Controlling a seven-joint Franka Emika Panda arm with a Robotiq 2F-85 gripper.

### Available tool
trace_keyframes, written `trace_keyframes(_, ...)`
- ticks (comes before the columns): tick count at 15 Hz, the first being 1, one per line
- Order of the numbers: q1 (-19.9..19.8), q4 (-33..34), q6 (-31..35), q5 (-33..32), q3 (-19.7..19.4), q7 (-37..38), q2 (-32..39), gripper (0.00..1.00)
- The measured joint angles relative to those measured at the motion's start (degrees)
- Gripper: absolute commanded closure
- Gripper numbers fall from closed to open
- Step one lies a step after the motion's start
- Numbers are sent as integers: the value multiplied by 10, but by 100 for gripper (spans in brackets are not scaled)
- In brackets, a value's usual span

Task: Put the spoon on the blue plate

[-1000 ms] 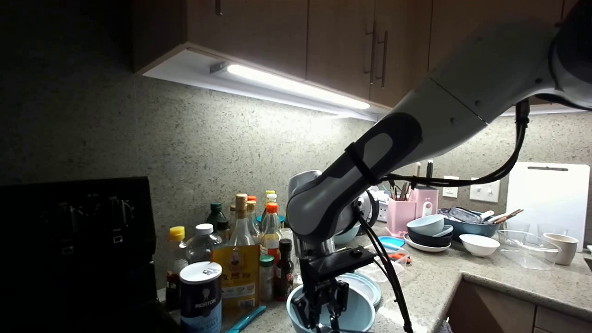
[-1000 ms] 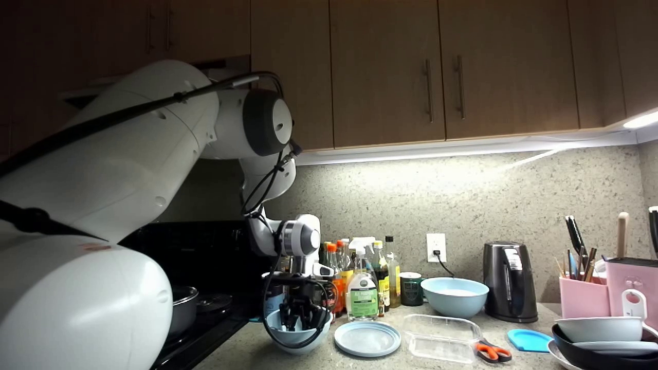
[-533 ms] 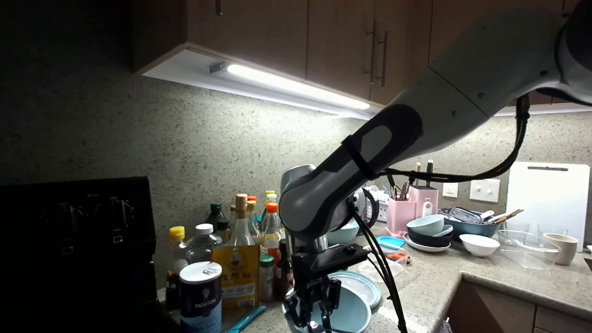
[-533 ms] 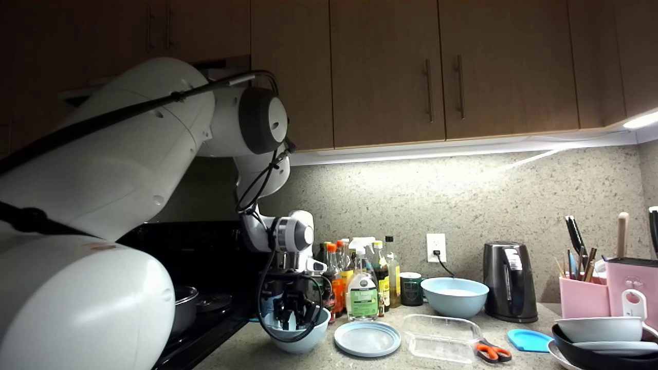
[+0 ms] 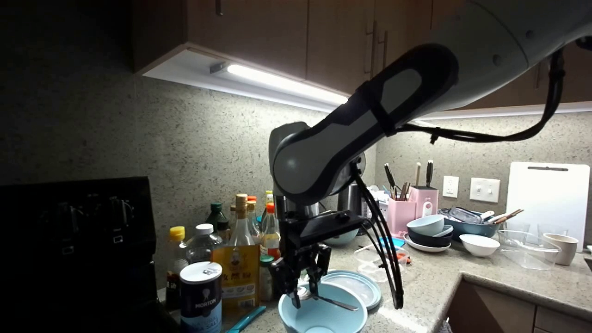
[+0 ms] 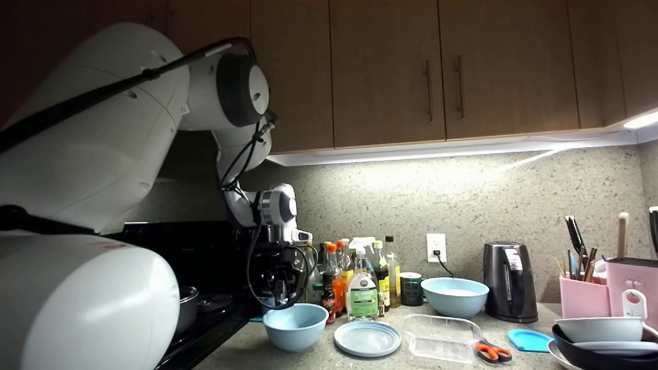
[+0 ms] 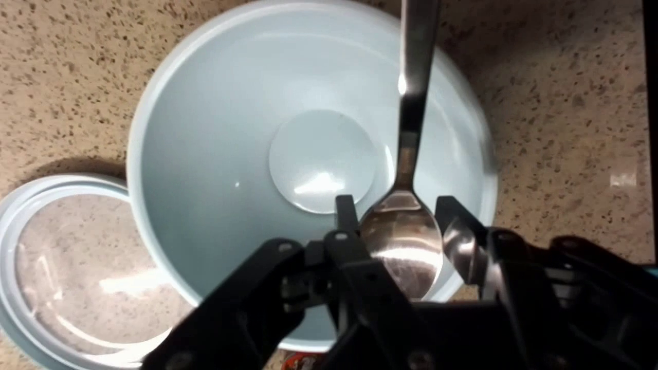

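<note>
The metal spoon hangs in my gripper, its handle sloping away to one side in an exterior view. My gripper is shut on the spoon's bowl end, above the light blue bowl. In the wrist view the gripper's fingers press on both sides of the spoon, whose handle crosses over the bowl's rim. The blue plate is flat, round and pale, on the counter beside the bowl. It shows in both exterior views, in one of them partly behind the bowl, and at the wrist view's left.
The light blue bowl stands directly under the gripper. Several bottles stand behind it. A clear plastic container and orange scissors lie beyond the plate. A salt canister stands near the stove.
My gripper has risen with the spoon, from inside the bowl to above it. The bowl has shifted slightly to the left in both exterior views. The plate has not moved.
</note>
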Motion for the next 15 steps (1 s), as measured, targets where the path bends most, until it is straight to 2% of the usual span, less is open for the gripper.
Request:
trace_keyframes(6, -4, -63, -3, -77, -23, 92, -92, 82)
trace_keyframes(10, -35, -112, -14, -95, -30, 106, -146, 82)
trace_keyframes(11, -47, -124, -11, -95, -30, 104, -155, 57)
trace_keyframes(15, -75, -152, 10, -90, -30, 84, -168, 57)
